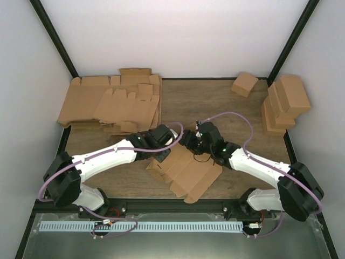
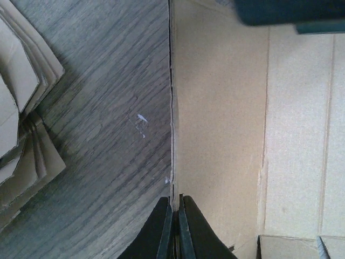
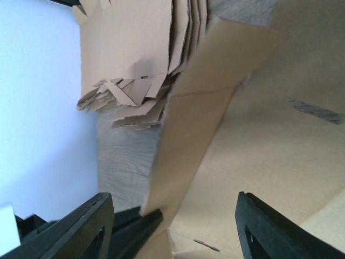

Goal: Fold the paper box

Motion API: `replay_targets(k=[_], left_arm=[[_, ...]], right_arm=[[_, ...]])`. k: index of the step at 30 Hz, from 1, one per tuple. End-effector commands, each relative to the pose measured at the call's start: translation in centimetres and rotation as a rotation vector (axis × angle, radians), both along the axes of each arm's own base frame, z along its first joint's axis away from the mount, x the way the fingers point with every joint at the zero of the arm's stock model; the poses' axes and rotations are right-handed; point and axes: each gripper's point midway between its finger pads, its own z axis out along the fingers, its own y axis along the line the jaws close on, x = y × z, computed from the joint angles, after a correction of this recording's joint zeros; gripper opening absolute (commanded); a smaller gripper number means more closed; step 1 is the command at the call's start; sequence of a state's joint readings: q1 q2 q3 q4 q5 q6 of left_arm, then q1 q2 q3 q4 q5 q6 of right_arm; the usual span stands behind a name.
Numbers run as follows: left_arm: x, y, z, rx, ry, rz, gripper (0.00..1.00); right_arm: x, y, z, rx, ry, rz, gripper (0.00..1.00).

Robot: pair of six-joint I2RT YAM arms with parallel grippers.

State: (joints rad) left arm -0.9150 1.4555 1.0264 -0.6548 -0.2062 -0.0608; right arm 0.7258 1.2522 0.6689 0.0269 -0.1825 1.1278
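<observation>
Paper box (image 1: pixel 188 172), an unfolded sheet, lies at the near middle of the table (image 1: pixel 242 116). The left gripper (image 2: pixel 173 208) is clenched on the edge of its raised flap. The right gripper (image 3: pixel 175 197), fingers spread and empty, straddles that same flap from the right. Spare sheets (image 1: pixel 113 102) lie far left.

Tan paper box (image 1: pixel 188 170); grey-brown wood-grain table (image 1: pixel 215 108); black fingers (image 3: pixel 264 232)

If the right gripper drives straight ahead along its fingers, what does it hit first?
Probably the raised cardboard flap, which stands between the open fingers of the right gripper. The stack of flat boxes lies beyond it; depth is unclear.
</observation>
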Motion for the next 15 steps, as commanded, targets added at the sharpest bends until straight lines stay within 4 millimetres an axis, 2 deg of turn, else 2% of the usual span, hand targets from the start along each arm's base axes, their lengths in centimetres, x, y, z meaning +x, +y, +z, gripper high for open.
replay_targets(k=[1, 9, 15], left_arm=[[-0.5, -0.6, 0.3, -0.005, -0.037, -0.003, 0.04], [-1.6, -1.7, 0.9, -0.001, -0.085, -0.022, 0.04], [-2.3, -2.7, 1.0, 0.055, -0.139, -0.051, 0.04]], right_arm=[[1.5, 1.3, 2.3, 0.088, -0.03, -0.003, 0.63], [2.0, 2.3, 0.9, 0.084, 0.029, 0.031, 0.54], [1.9, 2.6, 0.3, 0.088, 0.042, 0.059, 0.51]])
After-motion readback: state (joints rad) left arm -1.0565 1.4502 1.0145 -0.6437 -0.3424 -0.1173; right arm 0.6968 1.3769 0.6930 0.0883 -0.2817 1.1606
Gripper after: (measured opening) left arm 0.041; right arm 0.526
